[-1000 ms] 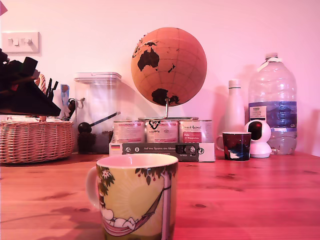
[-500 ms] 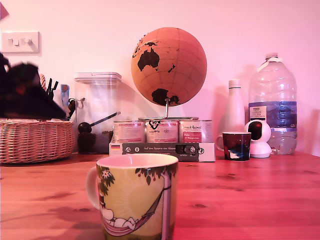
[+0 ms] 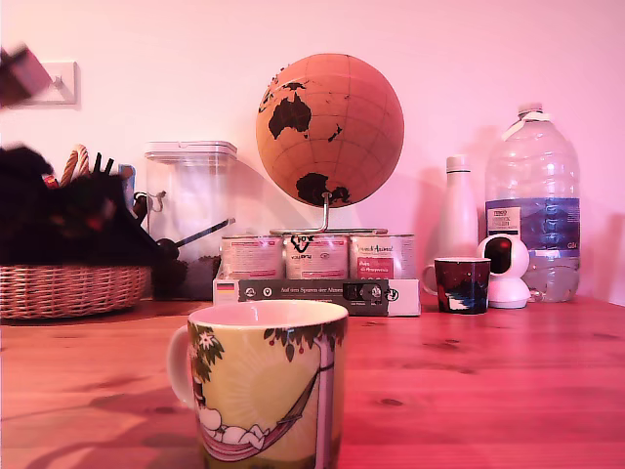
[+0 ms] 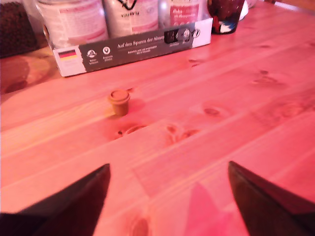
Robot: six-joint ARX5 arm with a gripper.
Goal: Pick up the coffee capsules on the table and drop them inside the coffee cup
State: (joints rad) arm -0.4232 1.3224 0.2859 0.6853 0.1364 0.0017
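gripper (image 4: 167,196) is wide open with nothing in it, capsule (image 4: 119,101) sits upright on the table (image 4: 236,128) well ahead of the fingertips

both views carry a strong pink-red cast; the arm (image 3: 59,215) is motion-blurred at the exterior view's left — soft shadows lie on the table (image 4: 206,123).

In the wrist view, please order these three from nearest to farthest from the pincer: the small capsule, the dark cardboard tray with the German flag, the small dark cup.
1. The capsule, an orange-brown pod standing alone on the bare table, ahead of the open pincer.
2. The cardboard tray, behind the capsule, holding tins.
3. The small dark cup, past the tray's end, farthest.
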